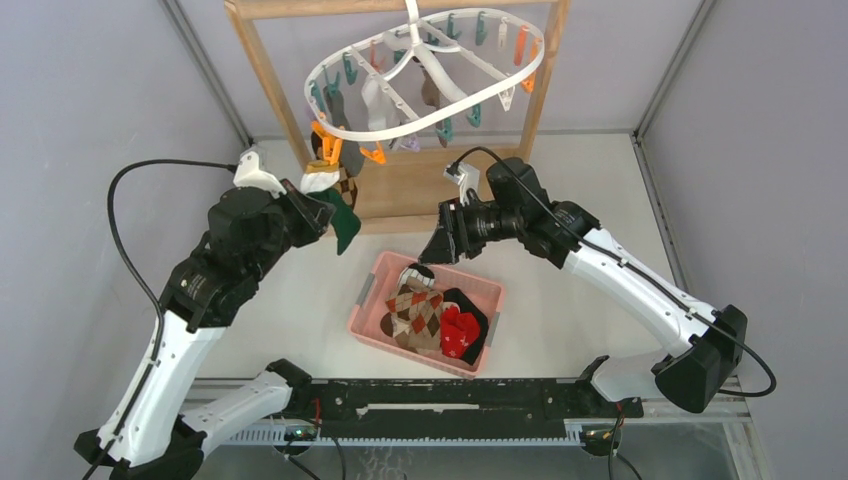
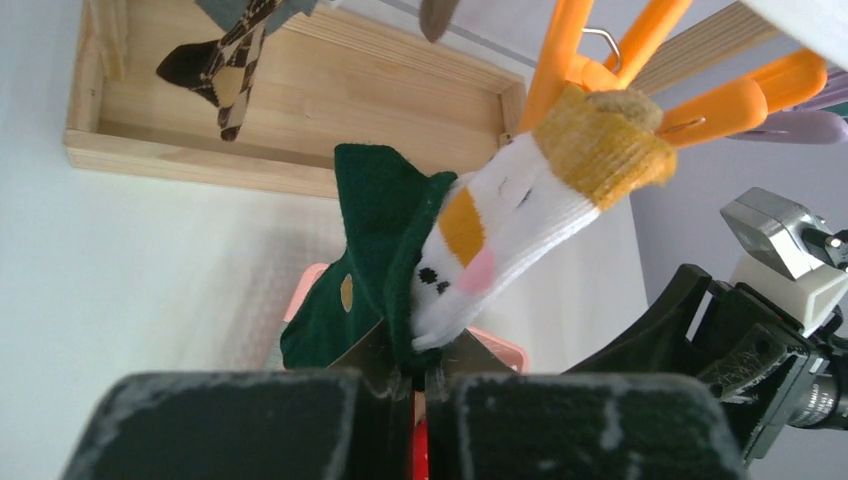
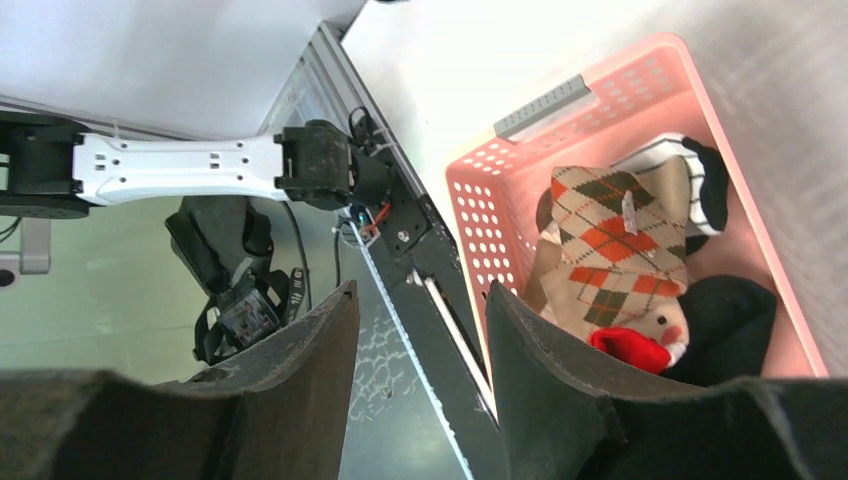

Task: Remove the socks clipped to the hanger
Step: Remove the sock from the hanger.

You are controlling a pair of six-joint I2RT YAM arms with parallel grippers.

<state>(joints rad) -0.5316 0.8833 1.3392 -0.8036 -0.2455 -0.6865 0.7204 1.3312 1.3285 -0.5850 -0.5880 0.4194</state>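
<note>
The white oval hanger (image 1: 430, 75) hangs from the wooden frame with several socks clipped under it, among them a grey one (image 1: 340, 115) and a white one (image 1: 378, 100). My left gripper (image 1: 315, 210) is shut on the middle of a green-and-white animal-face sock (image 2: 500, 220). An orange clip (image 2: 700, 110) holds that sock's yellow cuff, and the sock stretches taut between clip and jaws (image 2: 420, 365). My right gripper (image 1: 440, 240) hovers open and empty over the far end of the pink basket (image 1: 375, 290); its fingers (image 3: 420, 300) hold nothing.
The basket (image 3: 480, 220) holds an argyle sock (image 3: 610, 240), a red one (image 3: 630, 345) and a black one (image 3: 730, 320). The wooden frame's base (image 2: 300, 110) lies behind, with a brown argyle sock (image 2: 230, 70) dangling over it. A black rail (image 1: 450, 400) runs along the near edge.
</note>
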